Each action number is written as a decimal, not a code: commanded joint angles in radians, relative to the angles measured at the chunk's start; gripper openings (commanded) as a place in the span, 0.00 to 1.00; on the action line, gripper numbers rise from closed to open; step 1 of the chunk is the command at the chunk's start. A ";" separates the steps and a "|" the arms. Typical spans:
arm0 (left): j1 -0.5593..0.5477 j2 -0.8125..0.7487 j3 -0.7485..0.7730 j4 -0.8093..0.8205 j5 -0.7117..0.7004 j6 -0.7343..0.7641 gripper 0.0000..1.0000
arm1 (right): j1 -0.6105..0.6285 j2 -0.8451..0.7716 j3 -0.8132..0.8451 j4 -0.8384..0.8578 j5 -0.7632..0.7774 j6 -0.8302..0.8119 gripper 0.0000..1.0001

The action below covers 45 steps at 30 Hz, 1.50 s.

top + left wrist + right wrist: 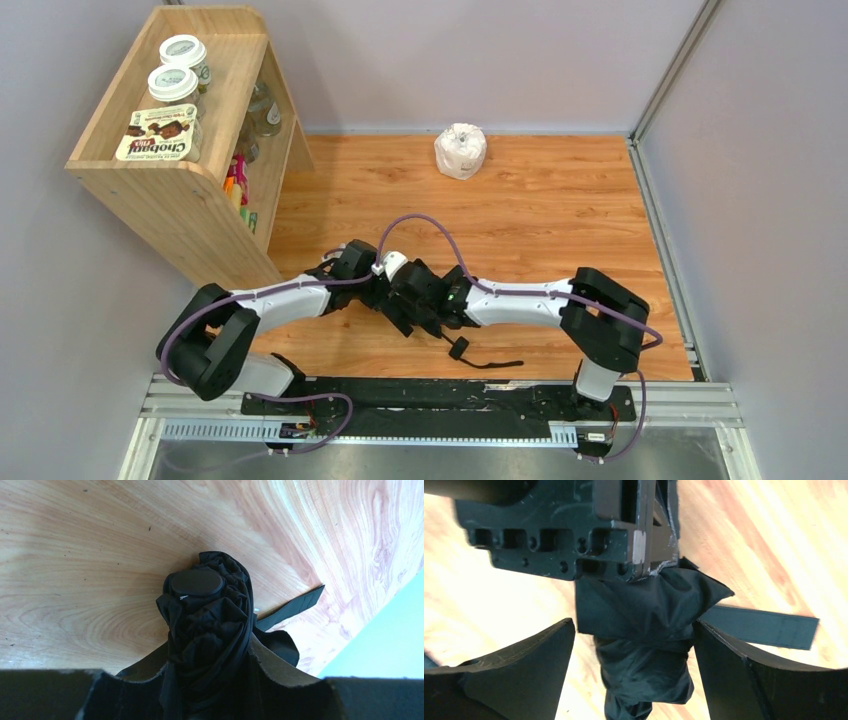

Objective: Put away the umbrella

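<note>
— Left wrist view: what's held?
— It's the umbrella (pixel 210 625), canopy bunched, end cap toward the lens. My left jaws are clenched on the fabric. It sits mid-front between my two arms, on or just above the bench (pixel 75 555); can't tell which.
— Right side?
— My right jaws are released, fingers (pixel 524 670) straddling the bundle just under the left's pinch. One finger is clear of the cloth, the other about touching.
— Loose ends?
— The tab (pixel 764 625) sticks out sideways. The handle (pixel 458 348) and loop (pixel 495 364) lie nearer my bases.
— Step, as you read it?
— Gathering the canopy tight before stowing. Guess only.
— How to do it well?
— Centre the right jaws on the bundle and close slowly, square across the folds. Leave the tab outside the grip so it can be wrapped. Left lets go only once right has a firm hold, since slack cloth will spring open. The shelf (pixel 180 190) far-left is the likely home; unconfirmed.
</note>
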 commanded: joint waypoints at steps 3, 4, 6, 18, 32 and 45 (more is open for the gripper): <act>-0.016 0.092 -0.017 -0.298 -0.006 0.018 0.00 | 0.107 0.093 0.029 0.037 0.342 -0.080 0.83; -0.016 0.093 -0.015 -0.304 -0.006 0.018 0.00 | 0.119 0.110 0.031 0.039 0.377 -0.067 0.75; -0.019 0.093 -0.006 -0.321 -0.007 0.017 0.00 | 0.136 0.138 0.036 0.023 0.431 -0.032 0.57; -0.022 0.021 -0.012 -0.253 -0.050 0.095 0.50 | 0.023 0.078 -0.303 0.331 -0.113 0.065 0.00; -0.020 0.038 -0.058 -0.243 -0.069 0.106 0.73 | -0.359 0.305 -0.342 0.620 -0.930 0.220 0.00; 0.026 -0.032 -0.085 -0.208 -0.129 0.197 0.48 | -0.413 0.320 -0.297 0.543 -1.017 0.220 0.00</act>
